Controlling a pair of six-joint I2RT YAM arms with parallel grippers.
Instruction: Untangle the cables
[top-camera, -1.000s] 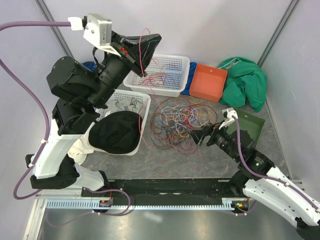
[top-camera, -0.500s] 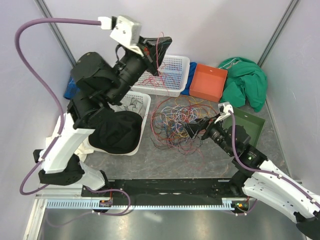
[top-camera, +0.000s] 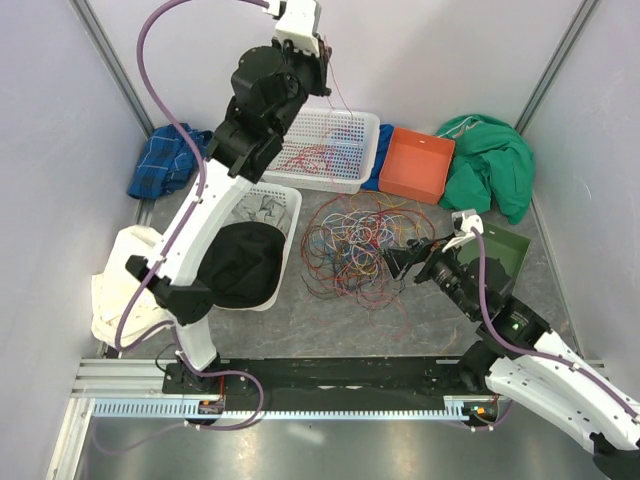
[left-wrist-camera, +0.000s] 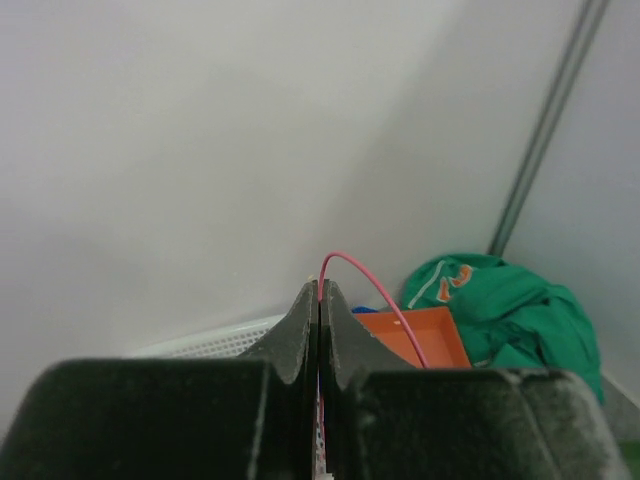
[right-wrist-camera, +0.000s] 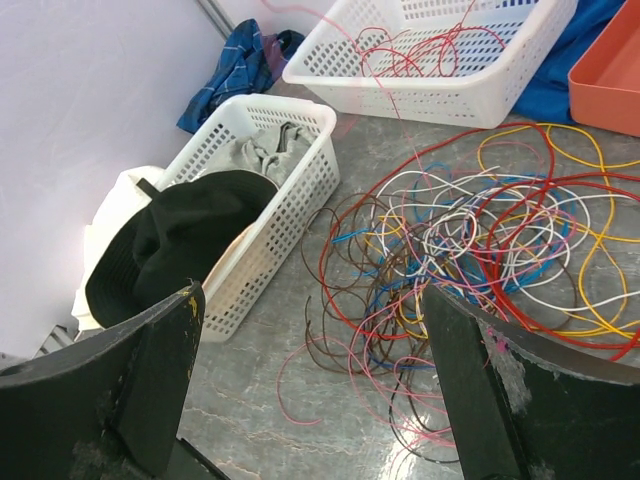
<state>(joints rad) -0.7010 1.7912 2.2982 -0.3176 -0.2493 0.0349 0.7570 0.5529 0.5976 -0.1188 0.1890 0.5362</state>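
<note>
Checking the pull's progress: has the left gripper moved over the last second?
Yes. The left gripper, shut on a pink cable, has shifted right and up-frame against the far white basket.

Overhead view from behind; right wrist close over the same cables; left wrist high, toward wall.

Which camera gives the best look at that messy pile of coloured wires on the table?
The right wrist view: the pile lies close, single strands distinct. The top view shows the whole pile, only small. The left wrist view misses it.
</note>
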